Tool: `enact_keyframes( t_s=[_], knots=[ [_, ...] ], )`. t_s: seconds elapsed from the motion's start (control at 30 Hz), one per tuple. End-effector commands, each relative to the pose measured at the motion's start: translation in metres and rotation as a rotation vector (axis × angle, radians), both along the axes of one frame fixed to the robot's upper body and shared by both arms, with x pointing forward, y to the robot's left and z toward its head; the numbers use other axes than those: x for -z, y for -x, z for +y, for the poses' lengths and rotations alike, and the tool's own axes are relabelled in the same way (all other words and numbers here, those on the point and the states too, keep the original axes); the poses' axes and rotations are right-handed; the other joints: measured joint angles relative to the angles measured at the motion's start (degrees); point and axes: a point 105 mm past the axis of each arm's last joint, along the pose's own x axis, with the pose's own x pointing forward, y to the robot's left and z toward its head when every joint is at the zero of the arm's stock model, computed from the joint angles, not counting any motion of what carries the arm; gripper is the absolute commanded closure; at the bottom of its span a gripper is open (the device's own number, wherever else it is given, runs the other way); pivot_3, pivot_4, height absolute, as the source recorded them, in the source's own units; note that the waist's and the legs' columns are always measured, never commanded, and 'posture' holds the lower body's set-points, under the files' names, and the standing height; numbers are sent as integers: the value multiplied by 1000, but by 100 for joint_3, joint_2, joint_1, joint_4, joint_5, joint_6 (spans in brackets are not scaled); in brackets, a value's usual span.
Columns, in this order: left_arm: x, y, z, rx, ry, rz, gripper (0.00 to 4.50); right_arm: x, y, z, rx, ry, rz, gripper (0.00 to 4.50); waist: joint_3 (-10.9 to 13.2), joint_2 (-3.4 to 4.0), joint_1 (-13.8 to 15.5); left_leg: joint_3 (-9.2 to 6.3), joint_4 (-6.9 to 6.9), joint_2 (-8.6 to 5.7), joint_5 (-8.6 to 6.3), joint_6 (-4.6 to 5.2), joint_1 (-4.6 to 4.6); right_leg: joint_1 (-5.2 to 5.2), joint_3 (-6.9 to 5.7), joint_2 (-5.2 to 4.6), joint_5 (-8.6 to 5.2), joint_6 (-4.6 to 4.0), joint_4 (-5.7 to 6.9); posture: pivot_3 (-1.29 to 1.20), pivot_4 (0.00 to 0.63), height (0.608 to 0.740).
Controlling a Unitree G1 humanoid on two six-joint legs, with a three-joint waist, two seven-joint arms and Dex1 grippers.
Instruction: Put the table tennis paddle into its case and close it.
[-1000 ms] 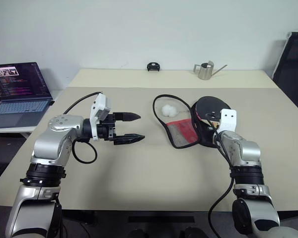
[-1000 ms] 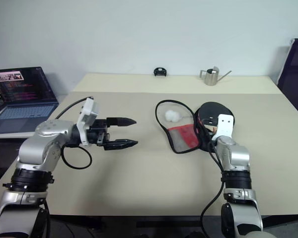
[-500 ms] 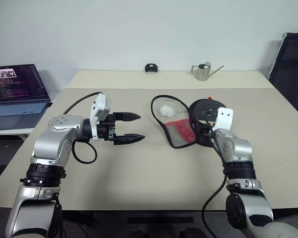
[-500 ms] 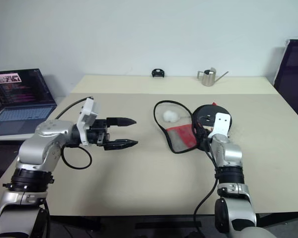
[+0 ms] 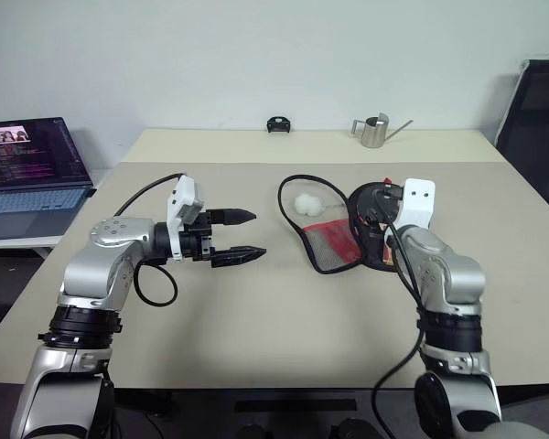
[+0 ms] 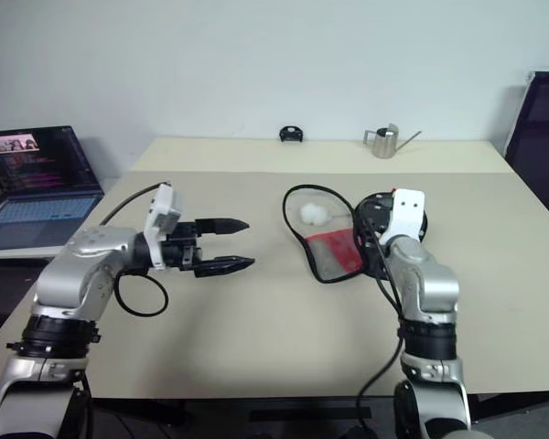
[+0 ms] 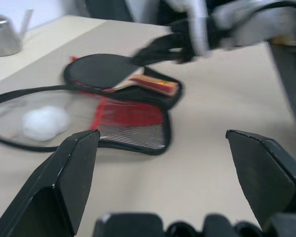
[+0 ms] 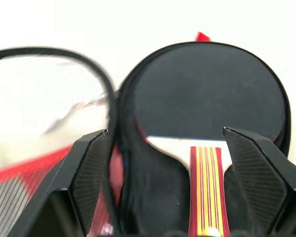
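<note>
Hiding paddle edge: case

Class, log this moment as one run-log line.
paddle: lying in open case | right gripper: open above handle | left gripper: open, empty | case flap: unclosed

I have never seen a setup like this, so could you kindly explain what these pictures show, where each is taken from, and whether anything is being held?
This is a humanoid robot with two arms, each ending in a gripper with two black fingers. Two pictures come from cameras in its head, looking down over a beige table. The other two come from cameras on each wrist, looking along the fingers. On the table lies an opened black case, with the table tennis paddle resting in one half and a small white ball inside the other. At the far edge stands a small metal watering can. The left gripper hovers open with nothing in it; the right gripper is open above the paddle. Nothing is held.
</note>
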Motion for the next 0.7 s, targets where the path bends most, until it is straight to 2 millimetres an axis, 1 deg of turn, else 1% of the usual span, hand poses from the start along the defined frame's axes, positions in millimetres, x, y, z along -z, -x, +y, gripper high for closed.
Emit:
enact_keyframes(
  t_s=[0.03,0.07,0.13,0.23,0.37,0.43,0.5,0.6,0.7],
  knots=[
    [2,-19,8,-138,-37,-64,0,-13,11,-4,-91,53,-67,472,0,0,18,0,0,0,0,0,0,0,0,1,0,0,0,0,150,740],
    [5,-24,10,-165,-46,-67,0,-15,13,-6,-115,64,-79,472,0,0,30,0,0,-1,0,1,1,0,-1,1,0,0,2,0,150,740],
    [9,-31,11,-200,-43,-65,0,-15,20,-4,-217,94,-88,472,0,0,45,1,1,-2,0,2,2,0,-2,1,0,0,2,0,150,740],
    [16,-38,12,-224,-50,-57,0,-19,26,-9,-295,84,-95,472,0,-1,40,1,0,-1,0,2,2,0,-3,4,0,0,1,0,150,740],
    [28,-53,14,-289,-76,-44,0,-35,27,-25,-310,78,-126,472,0,-1,70,-1,1,0,0,2,0,2,-6,4,0,0,-2,0,150,740],
    [36,-65,11,-335,-74,-25,0,-42,26,-34,-295,88,-143,472,0,-1,78,-1,2,-2,0,2,0,4,-7,2,0,0,-5,0,150,740],
    [46,-75,9,-368,-100,-11,0,-47,26,-37,-287,88,-157,472,0,-2,81,-3,2,-4,0,3,0,5,-10,0,0,0,-4,0,150,740],
    [59,-87,-3,-385,-112,19,0,-52,30,-35,-317,96,-182,472,0,-4,82,-5,2,-4,0,3,-2,5,-13,1,0,0,-4,0,150,740],
    [71,-94,-15,-381,-140,38,0,-52,35,-33,-362,114,-181,472,1,-4,74,-3,2,-5,0,3,-9,2,-14,0,0,0,-11,0,150,740]
  ],
)
